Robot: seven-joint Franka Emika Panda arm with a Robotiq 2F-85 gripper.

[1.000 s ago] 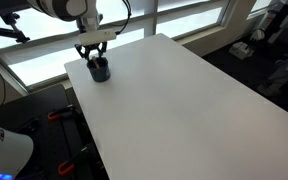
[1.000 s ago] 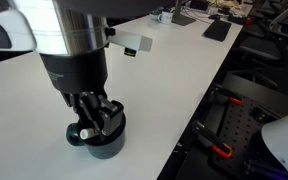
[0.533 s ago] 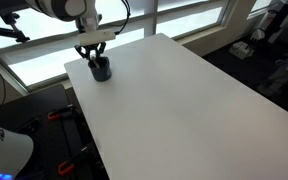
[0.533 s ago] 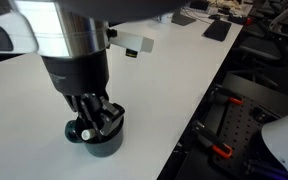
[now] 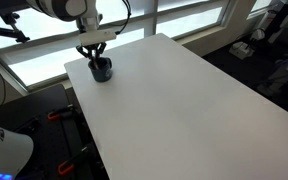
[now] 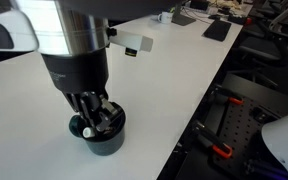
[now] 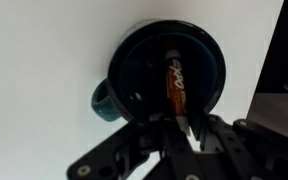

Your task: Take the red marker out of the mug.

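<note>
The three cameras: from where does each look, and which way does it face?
Exterior view: high and far, looking down across the white table to the mug at its far corner; arm and hand show.
Exterior view: low and close beside the mug, facing along the table; wrist and hand show large.
Wrist view: straight down into the mug; the red marker lies inside, hand at the bottom edge.
All share the mug.

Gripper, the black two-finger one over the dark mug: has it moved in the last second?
No, only its fingers. The black gripper has closed its fingers inside the dark blue-black round mug, which sits on the white table.
</note>
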